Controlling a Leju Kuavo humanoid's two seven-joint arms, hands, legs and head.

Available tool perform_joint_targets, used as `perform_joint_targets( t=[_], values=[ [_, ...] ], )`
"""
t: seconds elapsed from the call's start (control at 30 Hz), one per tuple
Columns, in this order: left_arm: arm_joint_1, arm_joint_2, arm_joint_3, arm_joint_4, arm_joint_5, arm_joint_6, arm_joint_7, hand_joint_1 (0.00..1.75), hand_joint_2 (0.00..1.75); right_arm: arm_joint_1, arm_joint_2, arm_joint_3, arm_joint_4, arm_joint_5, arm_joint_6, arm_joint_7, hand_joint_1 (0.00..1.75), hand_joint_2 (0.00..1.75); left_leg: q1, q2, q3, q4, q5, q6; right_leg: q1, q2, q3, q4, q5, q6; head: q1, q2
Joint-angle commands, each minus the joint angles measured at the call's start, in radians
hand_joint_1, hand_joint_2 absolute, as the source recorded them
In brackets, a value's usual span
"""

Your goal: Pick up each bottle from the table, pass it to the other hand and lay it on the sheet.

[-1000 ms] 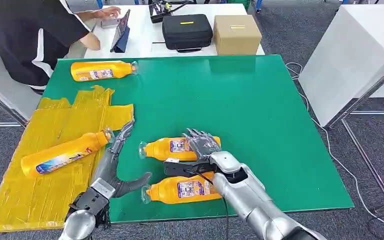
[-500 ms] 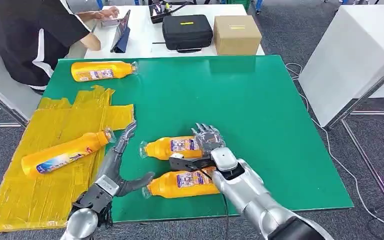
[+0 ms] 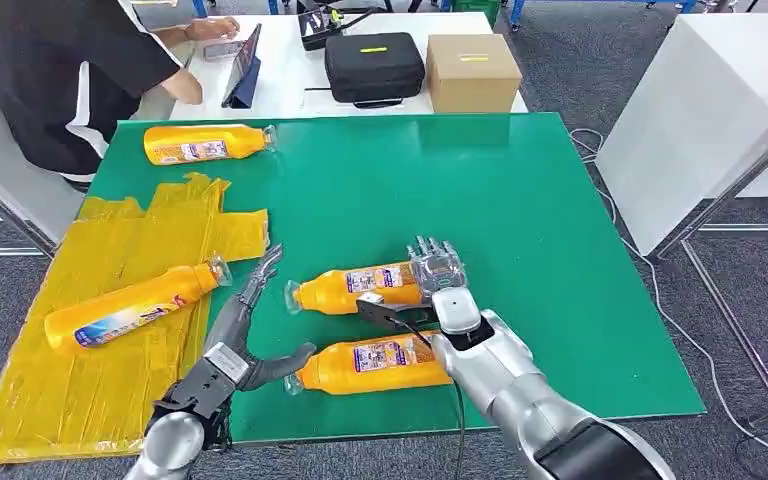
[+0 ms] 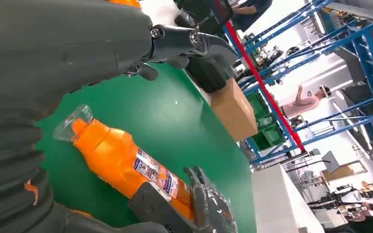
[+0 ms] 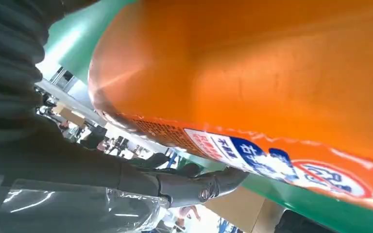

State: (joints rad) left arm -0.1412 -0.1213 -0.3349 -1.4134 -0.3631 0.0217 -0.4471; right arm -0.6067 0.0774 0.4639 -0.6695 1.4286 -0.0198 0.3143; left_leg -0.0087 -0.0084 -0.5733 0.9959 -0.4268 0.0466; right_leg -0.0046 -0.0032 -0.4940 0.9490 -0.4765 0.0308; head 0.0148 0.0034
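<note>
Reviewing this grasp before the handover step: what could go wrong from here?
1. The right robot hand sits at the base end of the middle bottle, far from its cap; lifted so, it may tip or slip.
2. The near bottle lies close beside the right arm and could be knocked.
3. The open left robot hand is near both caps and may nudge them.

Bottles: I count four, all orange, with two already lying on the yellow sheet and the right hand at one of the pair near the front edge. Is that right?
Not quite. The head view shows one bottle on the yellow sheet, the left-side bottle. The far bottle lies on the bare green table beyond the sheet. The rest stands: four bottles, and the right hand is at the upper front bottle, beside the lower front bottle.
</note>
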Motion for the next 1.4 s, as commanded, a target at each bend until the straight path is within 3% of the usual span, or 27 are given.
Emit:
perform_joint_targets(
  t=[0.03, 0.5, 0.53, 0.57, 0.63, 0.93, 0.97, 1.4],
  values=[
    [-0.035, -0.001, 0.01, 0.067, 0.002, -0.003, 0.005, 0.0, 1.75, -0.011, -0.011, -0.017, 0.096, 0.001, 0.002, 0.001, 0.0, 1.75, 0.001, -0.002, 0.001, -0.001, 0.001, -0.003, 0.001, -0.002, 0.002, -0.002, 0.0, -0.001, 0.0, 0.0],
    [-0.035, -0.001, 0.01, 0.067, 0.002, -0.003, 0.005, 0.0, 1.75, -0.011, -0.011, -0.017, 0.096, 0.001, 0.002, 0.001, 0.0, 1.75, 0.0, -0.002, 0.003, -0.001, 0.001, -0.003, 0.0, -0.002, 0.004, -0.002, 0.0, -0.001, 0.0, 0.0],
    [-0.035, -0.003, 0.01, 0.071, 0.002, -0.003, 0.005, 0.0, 1.75, -0.006, -0.008, -0.025, 0.093, 0.0, 0.002, 0.004, 0.47, 1.75, 0.0, -0.002, 0.003, -0.001, 0.0, -0.002, 0.0, -0.002, 0.004, -0.001, 0.0, 0.0, 0.0, 0.0],
    [-0.038, -0.006, 0.009, 0.078, 0.002, -0.004, 0.004, 0.0, 1.75, 0.001, -0.007, -0.035, 0.087, 0.003, 0.0, 0.005, 1.48, 1.75, 0.0, -0.002, 0.003, -0.001, 0.001, -0.003, 0.0, -0.002, 0.004, -0.002, 0.0, -0.001, 0.0, 0.0],
    [-0.041, -0.009, 0.008, 0.085, 0.003, -0.005, 0.004, 0.0, 1.75, 0.012, -0.008, -0.042, 0.077, 0.004, 0.0, 0.007, 1.75, 1.75, 0.0, -0.002, 0.003, -0.001, 0.001, -0.003, 0.0, -0.002, 0.004, -0.002, 0.0, -0.001, 0.0, 0.0],
    [-0.034, -0.004, 0.006, 0.069, 0.002, -0.004, 0.005, 0.0, 1.75, 0.069, -0.006, -0.083, -0.007, 0.024, 0.013, -0.019, 1.75, 1.75, 0.0, -0.002, 0.004, -0.001, 0.0, -0.003, 0.0, -0.002, 0.005, -0.002, 0.0, -0.001, 0.0, 0.0],
    [-0.015, -0.012, 0.036, 0.05, 0.014, 0.019, 0.011, 0.0, 1.75, 0.088, 0.002, -0.09, -0.028, 0.01, 0.004, -0.078, 1.75, 1.75, 0.001, -0.002, 0.004, -0.002, 0.0, -0.004, 0.0, -0.002, 0.005, -0.002, 0.0, -0.001, 0.0, 0.0],
    [0.006, -0.012, 0.056, 0.035, 0.018, 0.009, 0.014, 0.0, 1.75, 0.132, 0.003, -0.116, -0.082, 0.032, 0.01, -0.095, 1.75, 1.75, 0.001, 0.0, 0.004, -0.001, 0.0, -0.003, 0.0, -0.001, 0.004, -0.002, 0.0, -0.001, 0.0, 0.0]
  ],
)
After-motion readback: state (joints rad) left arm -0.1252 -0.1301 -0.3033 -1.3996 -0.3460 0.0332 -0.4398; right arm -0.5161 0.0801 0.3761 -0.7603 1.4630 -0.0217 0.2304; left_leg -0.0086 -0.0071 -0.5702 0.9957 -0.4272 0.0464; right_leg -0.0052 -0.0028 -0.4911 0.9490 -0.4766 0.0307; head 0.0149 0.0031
